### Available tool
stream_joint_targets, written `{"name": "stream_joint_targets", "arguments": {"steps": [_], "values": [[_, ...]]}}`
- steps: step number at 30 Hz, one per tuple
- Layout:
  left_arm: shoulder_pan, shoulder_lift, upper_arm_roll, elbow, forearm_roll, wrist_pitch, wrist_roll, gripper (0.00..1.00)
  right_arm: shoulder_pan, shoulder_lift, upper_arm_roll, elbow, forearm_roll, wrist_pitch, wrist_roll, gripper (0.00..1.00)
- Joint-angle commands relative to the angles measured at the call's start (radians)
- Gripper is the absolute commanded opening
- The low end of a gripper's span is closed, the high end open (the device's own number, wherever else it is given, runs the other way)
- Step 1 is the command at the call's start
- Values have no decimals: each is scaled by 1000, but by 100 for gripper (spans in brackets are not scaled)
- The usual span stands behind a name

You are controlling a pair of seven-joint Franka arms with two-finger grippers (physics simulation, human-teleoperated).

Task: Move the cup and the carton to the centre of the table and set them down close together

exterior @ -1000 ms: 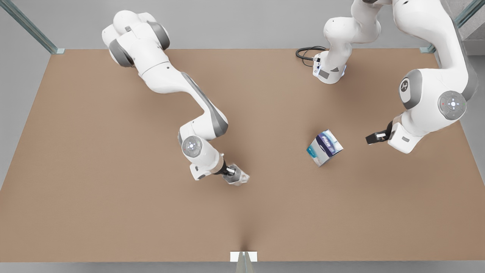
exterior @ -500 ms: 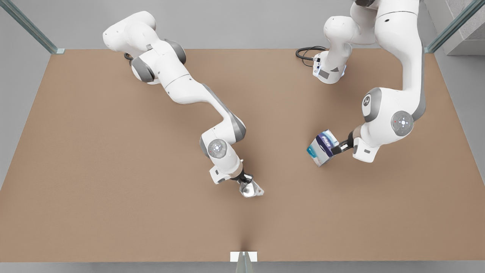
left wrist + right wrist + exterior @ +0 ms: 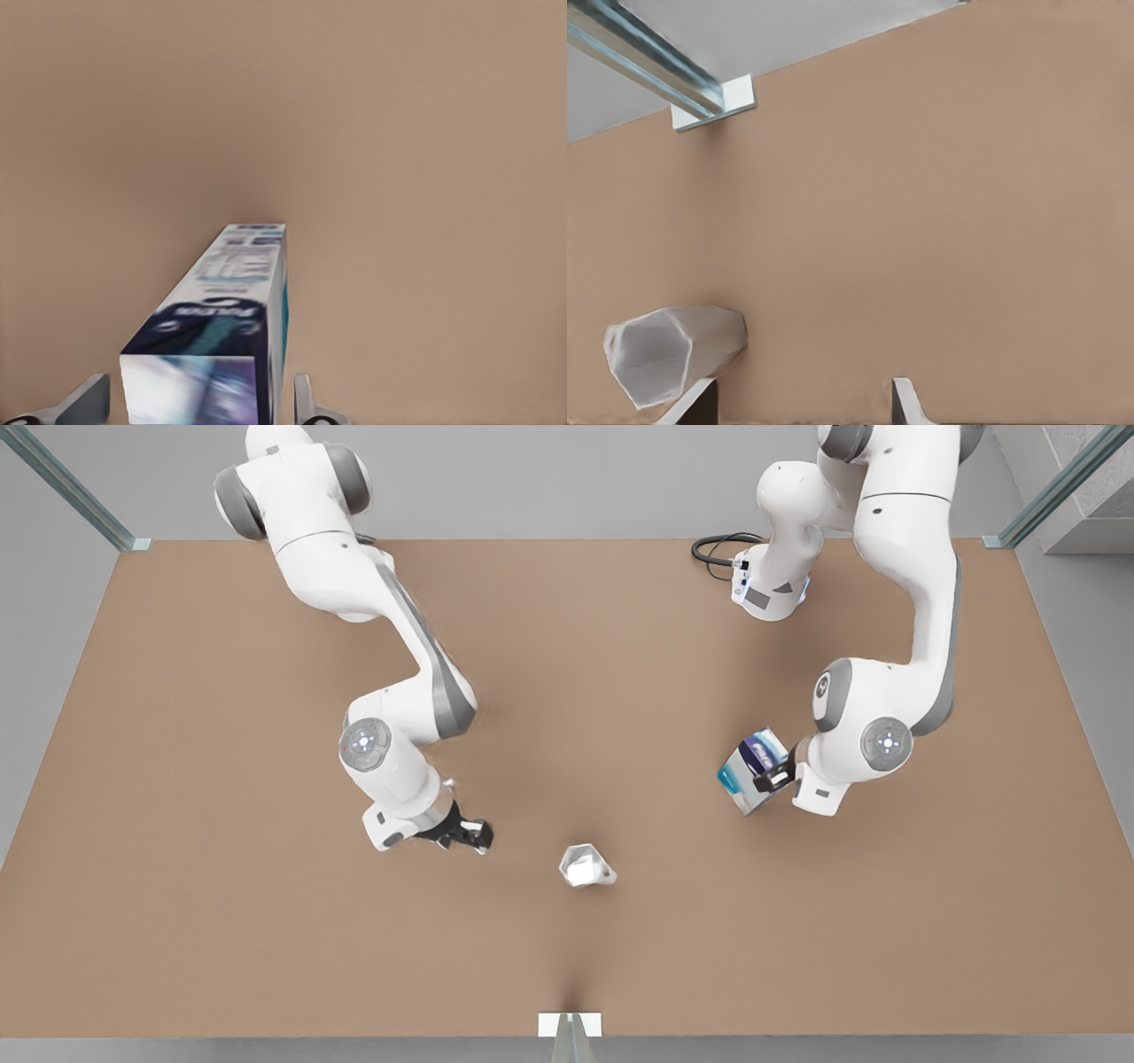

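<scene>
The silvery-grey faceted cup (image 3: 585,865) rests free on the tan table (image 3: 266,921), near the middle and toward the front edge. My right gripper (image 3: 474,837) hangs open and empty to the front view's left of it. In the right wrist view the cup (image 3: 669,354) lies just outside one fingertip of the right gripper (image 3: 802,394), its pale mouth showing. The white, blue and teal carton (image 3: 749,771) sits at the front view's right. My left gripper (image 3: 769,778) straddles it. The left wrist view shows the carton (image 3: 226,319) between the open fingers of the left gripper (image 3: 195,394), with small gaps on both sides.
A black cable (image 3: 718,549) loops beside an arm base (image 3: 771,593) at the table's back edge. A white bracket (image 3: 570,1025) with a metal rail sits at the middle of the front edge. Metal frame posts (image 3: 71,487) stand at the back corners.
My right gripper has opened, let go of the cup and pulled back toward the front view's left. My left gripper has moved in from the right and now straddles the carton.
</scene>
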Motion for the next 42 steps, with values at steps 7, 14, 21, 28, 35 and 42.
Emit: {"name": "stream_joint_targets", "arguments": {"steps": [7,14,21,28,35,42], "values": [[-11,27,-5,2,5,-14,-17,96,-377,-307,11,-18,-186,-497,-521,100],[-12,37,-6,5,2,-11,-15,60,-521,-406,89,-22,-221,-598,-460,100],[-55,20,-15,109,-6,-109,-54,60,-526,-323,90,37,-235,-587,-457,100],[-250,237,-143,525,-113,-147,-554,62,-589,-265,159,76,-233,-555,-439,100],[-288,336,-160,621,-110,-126,-831,62,-586,-268,159,76,-230,-553,-440,100],[-290,402,-160,675,-109,-89,-854,97,-589,-266,159,77,-233,-553,-442,100]]}}
